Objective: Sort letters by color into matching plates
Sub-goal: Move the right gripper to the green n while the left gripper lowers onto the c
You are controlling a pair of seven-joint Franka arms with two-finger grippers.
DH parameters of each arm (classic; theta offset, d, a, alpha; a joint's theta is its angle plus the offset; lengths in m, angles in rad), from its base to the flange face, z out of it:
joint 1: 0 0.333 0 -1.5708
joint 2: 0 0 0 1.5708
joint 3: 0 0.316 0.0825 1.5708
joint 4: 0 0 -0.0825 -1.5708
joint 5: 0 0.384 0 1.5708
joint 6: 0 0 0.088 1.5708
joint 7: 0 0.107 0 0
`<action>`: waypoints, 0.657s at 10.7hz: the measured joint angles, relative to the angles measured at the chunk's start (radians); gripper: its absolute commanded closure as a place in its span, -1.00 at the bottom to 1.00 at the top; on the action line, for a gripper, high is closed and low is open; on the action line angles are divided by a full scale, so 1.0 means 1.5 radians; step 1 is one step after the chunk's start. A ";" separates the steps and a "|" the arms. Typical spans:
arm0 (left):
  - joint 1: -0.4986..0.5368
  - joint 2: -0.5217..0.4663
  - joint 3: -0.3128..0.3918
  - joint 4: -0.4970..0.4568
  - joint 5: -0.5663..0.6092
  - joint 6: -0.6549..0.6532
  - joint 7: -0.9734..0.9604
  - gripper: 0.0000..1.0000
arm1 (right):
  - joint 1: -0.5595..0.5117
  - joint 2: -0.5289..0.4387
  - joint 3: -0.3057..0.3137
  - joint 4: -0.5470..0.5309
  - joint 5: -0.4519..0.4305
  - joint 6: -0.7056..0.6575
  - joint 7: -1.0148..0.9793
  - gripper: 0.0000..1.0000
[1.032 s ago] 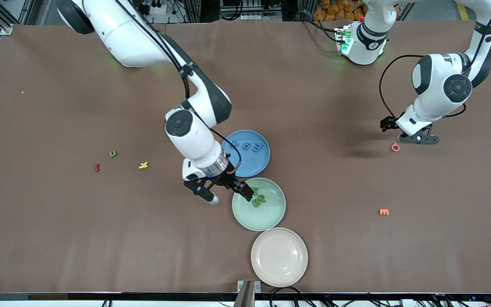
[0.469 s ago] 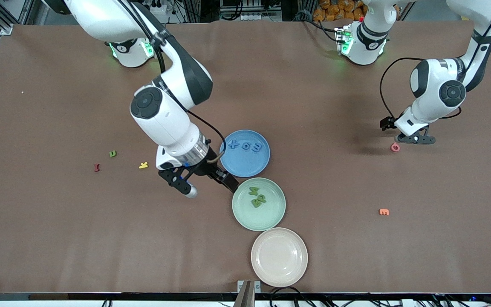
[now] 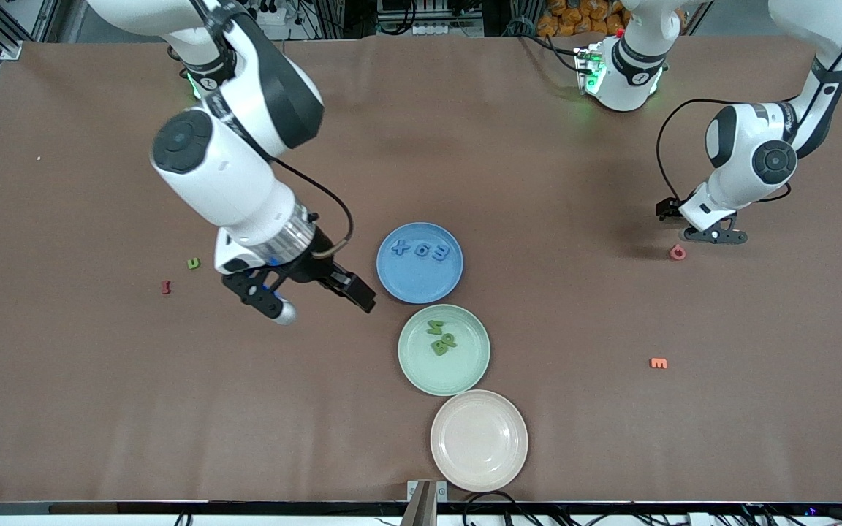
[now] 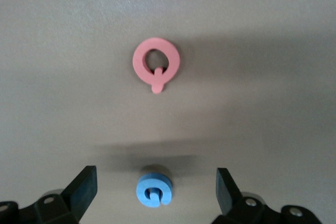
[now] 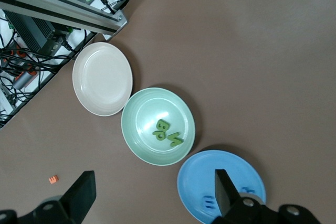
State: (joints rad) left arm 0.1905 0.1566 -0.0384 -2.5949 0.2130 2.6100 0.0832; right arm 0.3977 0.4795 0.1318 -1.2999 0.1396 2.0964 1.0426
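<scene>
My left gripper point(image 3: 713, 236) is open, low over the table at the left arm's end. In the left wrist view a small blue letter point(image 4: 154, 191) lies between its open fingers point(image 4: 84, 184), untouched. A pink letter point(image 4: 156, 69) lies just beside it and shows in the front view point(image 3: 677, 252). My right gripper point(image 3: 316, 299) is open and empty in the air, beside the blue plate point(image 3: 421, 291). The blue plate holds blue letters point(image 3: 421, 250). The mint green plate point(image 3: 461, 374) holds green letters point(image 3: 440, 338). The beige plate point(image 3: 479, 467) holds nothing.
Loose on the table are a green letter point(image 3: 193, 263) and a red letter point(image 3: 166, 287) toward the right arm's end, and an orange letter point(image 3: 658, 362) toward the left arm's end. The three plates touch in a row.
My right gripper has risen and swung from the green plate's rim toward the right arm's end, now covering the yellow letter. My left gripper has shifted slightly by the pink letter.
</scene>
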 measured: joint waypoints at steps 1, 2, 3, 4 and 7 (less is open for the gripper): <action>0.000 -0.013 0.000 -0.011 0.000 0.001 0.000 -1.00 | -0.011 -0.015 0.001 0.000 0.000 -0.028 -0.023 -1.00; 0.000 -0.032 0.000 -0.022 0.000 0.001 0.000 -1.00 | -0.021 -0.028 0.001 0.000 0.000 -0.057 -0.050 -1.00; 0.000 -0.053 0.000 -0.033 0.000 0.001 0.000 -1.00 | -0.030 -0.039 0.001 0.000 0.000 -0.085 -0.081 -1.00; 0.001 -0.070 0.000 -0.043 0.000 0.001 0.000 -1.00 | -0.041 -0.050 0.001 0.000 0.000 -0.115 -0.113 -1.00; 0.002 -0.064 0.000 -0.058 0.000 0.022 0.000 -1.00 | -0.084 -0.087 0.000 0.000 0.000 -0.211 -0.224 -1.00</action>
State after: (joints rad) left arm 0.1941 0.0608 -0.0390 -2.6822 0.2130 2.6425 0.0833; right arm 0.2718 0.3488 0.1314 -1.3001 0.1403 1.7800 0.7059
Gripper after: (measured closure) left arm 0.000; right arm 0.000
